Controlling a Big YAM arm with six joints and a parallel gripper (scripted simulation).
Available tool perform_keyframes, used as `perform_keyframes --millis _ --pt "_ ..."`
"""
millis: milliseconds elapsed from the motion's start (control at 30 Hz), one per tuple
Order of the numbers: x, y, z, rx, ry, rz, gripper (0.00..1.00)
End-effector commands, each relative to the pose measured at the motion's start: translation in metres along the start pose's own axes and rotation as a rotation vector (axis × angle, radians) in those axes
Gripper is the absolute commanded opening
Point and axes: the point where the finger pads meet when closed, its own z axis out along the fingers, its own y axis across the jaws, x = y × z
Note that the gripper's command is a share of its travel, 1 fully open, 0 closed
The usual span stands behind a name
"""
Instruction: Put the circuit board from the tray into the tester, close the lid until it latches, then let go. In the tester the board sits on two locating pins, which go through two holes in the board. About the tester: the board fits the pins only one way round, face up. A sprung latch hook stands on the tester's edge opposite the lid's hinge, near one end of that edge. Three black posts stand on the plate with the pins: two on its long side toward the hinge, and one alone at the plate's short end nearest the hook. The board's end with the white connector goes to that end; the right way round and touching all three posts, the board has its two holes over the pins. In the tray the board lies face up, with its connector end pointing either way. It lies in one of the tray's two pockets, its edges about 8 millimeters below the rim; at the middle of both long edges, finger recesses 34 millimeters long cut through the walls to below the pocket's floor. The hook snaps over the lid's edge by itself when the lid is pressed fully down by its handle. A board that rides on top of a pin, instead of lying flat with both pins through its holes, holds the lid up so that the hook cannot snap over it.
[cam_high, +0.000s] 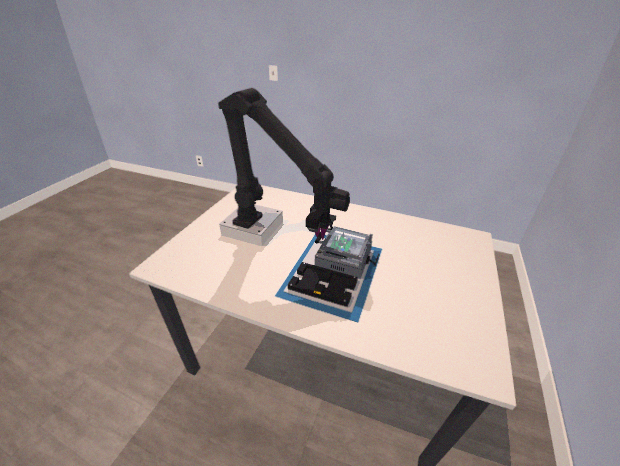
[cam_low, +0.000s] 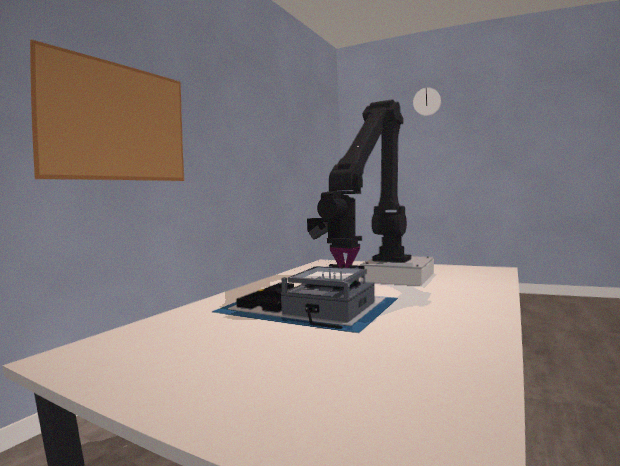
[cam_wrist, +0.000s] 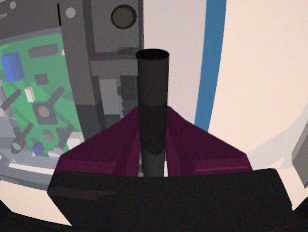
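The grey tester (cam_high: 336, 263) (cam_low: 325, 303) stands on a blue mat (cam_high: 320, 306) (cam_low: 368, 320) (cam_wrist: 214, 42). Its clear lid (cam_high: 350, 240) (cam_low: 323, 274) is down, nearly flat over the tester. The green circuit board (cam_high: 343, 245) (cam_wrist: 33, 98) lies inside under the lid. My gripper (cam_high: 320, 234) (cam_low: 344, 262) (cam_wrist: 152, 114) is at the lid's edge, shut on the lid's black round handle (cam_wrist: 153, 84). I cannot tell whether the latch hook has caught the lid.
The black tray (cam_high: 323, 286) (cam_low: 258, 299) lies on the mat beside the tester, and both pockets look empty. The arm's base block (cam_high: 250, 227) (cam_low: 398, 270) stands behind the mat. A cable leaves the tester's side (cam_low: 313, 313).
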Motion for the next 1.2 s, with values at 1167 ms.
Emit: perform_keyframes --millis 1167 --pt "0.0068 0.0014 0.0230 0.008 0.018 -0.012 0.00"
